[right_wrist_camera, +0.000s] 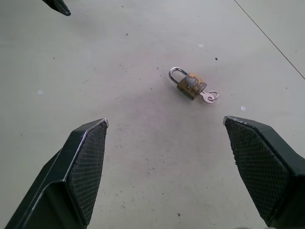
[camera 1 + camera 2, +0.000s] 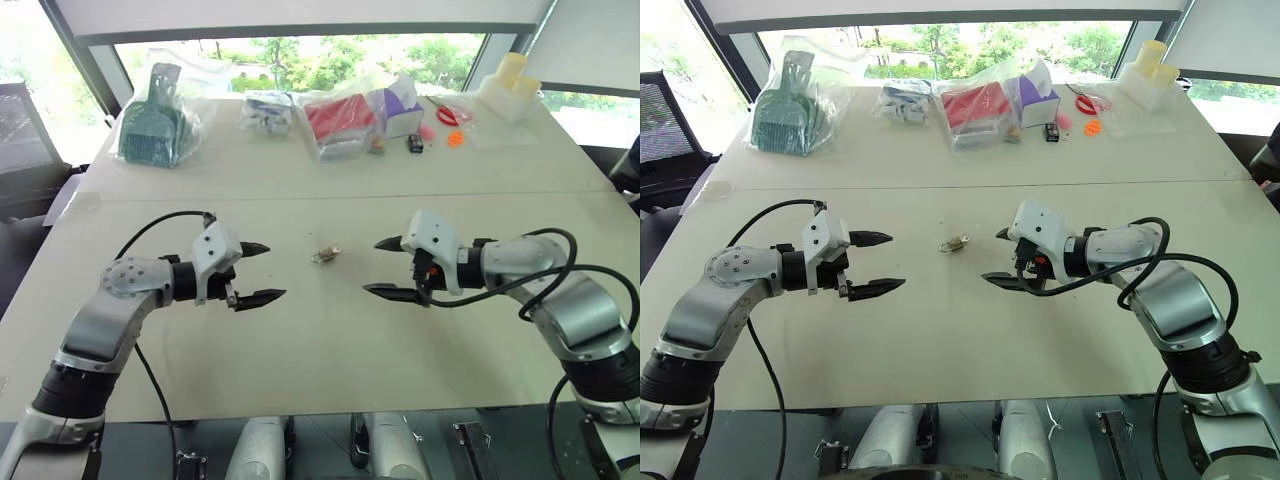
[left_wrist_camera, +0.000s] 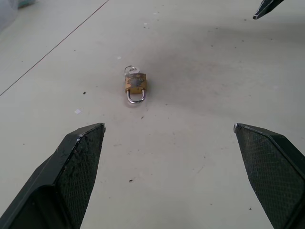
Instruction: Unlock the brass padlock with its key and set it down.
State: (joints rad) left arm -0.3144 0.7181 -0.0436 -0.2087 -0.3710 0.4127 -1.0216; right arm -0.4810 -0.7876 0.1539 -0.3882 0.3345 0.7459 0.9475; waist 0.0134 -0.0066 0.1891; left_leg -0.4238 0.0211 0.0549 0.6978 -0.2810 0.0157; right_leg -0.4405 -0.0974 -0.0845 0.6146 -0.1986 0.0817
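Padlock (image 2: 325, 255): flat on counter (image 2: 320, 350), midway between both arms, untouched; key (image 1: 208, 97) already in keyhole; shackle looks seated, so judged locked; left gripper (image 2: 272, 270) fingers spread, empty; right gripper (image 2: 372, 266) likewise; grasping, unlocking and setting down all outstanding

Brass padlock (image 3: 135, 84): tarnished yellow-brown body with dull mottling, silver shackle. Key (image 1: 208, 96): silver. Table (image 2: 320, 340): off-white, flecked with small dark specks. Left gripper (image 2: 276, 270) and right gripper (image 2: 370, 266): black fingers, cross-hatched pads (image 3: 81, 162), white housings. Far left, dustpan (image 2: 150, 125): teal. Far centre, bagged item (image 2: 338, 117): red. Beside it, box (image 2: 400, 100): purple.
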